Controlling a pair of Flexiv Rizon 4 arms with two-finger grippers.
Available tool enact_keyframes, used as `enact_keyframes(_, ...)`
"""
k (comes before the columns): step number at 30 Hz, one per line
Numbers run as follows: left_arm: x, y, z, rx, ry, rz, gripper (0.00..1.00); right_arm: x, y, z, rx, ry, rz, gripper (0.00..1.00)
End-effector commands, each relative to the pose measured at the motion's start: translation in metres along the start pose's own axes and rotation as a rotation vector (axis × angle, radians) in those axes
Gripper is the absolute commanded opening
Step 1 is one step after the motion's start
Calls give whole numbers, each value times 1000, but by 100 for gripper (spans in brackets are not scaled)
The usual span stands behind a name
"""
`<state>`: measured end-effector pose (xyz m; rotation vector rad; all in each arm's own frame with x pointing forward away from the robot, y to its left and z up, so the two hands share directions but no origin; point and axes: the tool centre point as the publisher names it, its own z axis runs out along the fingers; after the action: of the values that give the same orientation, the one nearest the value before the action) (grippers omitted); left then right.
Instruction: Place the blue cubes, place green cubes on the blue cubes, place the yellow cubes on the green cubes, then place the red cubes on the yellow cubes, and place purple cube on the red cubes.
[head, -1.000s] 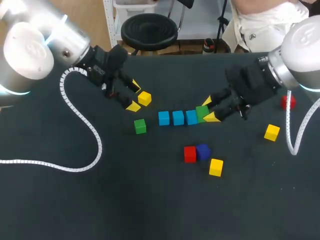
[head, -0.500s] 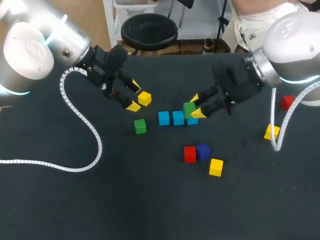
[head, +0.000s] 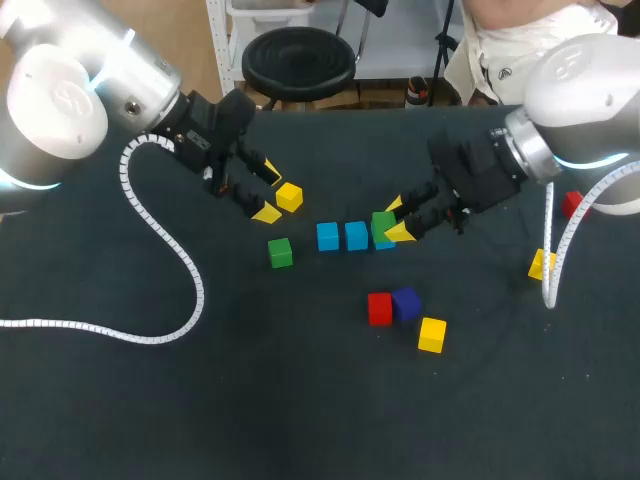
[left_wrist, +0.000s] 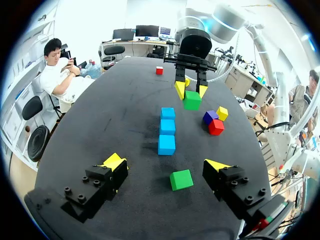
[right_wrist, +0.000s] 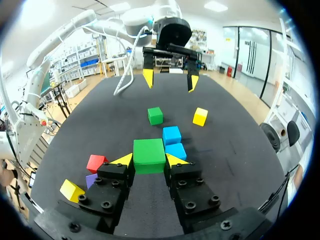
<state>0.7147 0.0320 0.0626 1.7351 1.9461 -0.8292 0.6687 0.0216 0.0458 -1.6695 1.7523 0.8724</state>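
Three blue cubes (head: 327, 236) lie in a row mid-table. My right gripper (head: 397, 222) is shut on a green cube (head: 383, 223) and holds it over the row's right end cube (head: 386, 243), which it largely covers. In the right wrist view the green cube (right_wrist: 149, 155) sits between the yellow fingertips, with blue cubes (right_wrist: 171, 135) just ahead. My left gripper (head: 268, 192) stands open beside a yellow cube (head: 289, 196). A second green cube (head: 280, 252) lies just below it, seen under the left gripper (left_wrist: 166, 165) as a green cube (left_wrist: 181, 179).
A red cube (head: 379, 308) and a purple cube (head: 406, 302) touch in front of the row, with a yellow cube (head: 431, 334) next to them. Another yellow cube (head: 541, 264) and a red cube (head: 572, 205) lie far right, partly behind my right arm's cable.
My right gripper carried the green cube left from beside the row to over its right end cube. The left arm stayed still.
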Motion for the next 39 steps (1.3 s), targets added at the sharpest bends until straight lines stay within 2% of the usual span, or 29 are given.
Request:
enact_keyframes(1, 0, 1, 0, 2, 3, -1, 100, -1, -2, 8, 3, 52, 9, 0)
enact_keyframes(8, 0, 1, 0, 2, 3, -1, 100, 8, -6, 12, -10, 52, 23, 0)
enact_keyframes(25, 0, 1, 0, 2, 3, -1, 100, 5, -21, 13, -11, 43, -11, 0)
enact_keyframes(39, 0, 1, 0, 2, 3, -1, 100, 12, -22, 17, 0, 8, -23, 0)
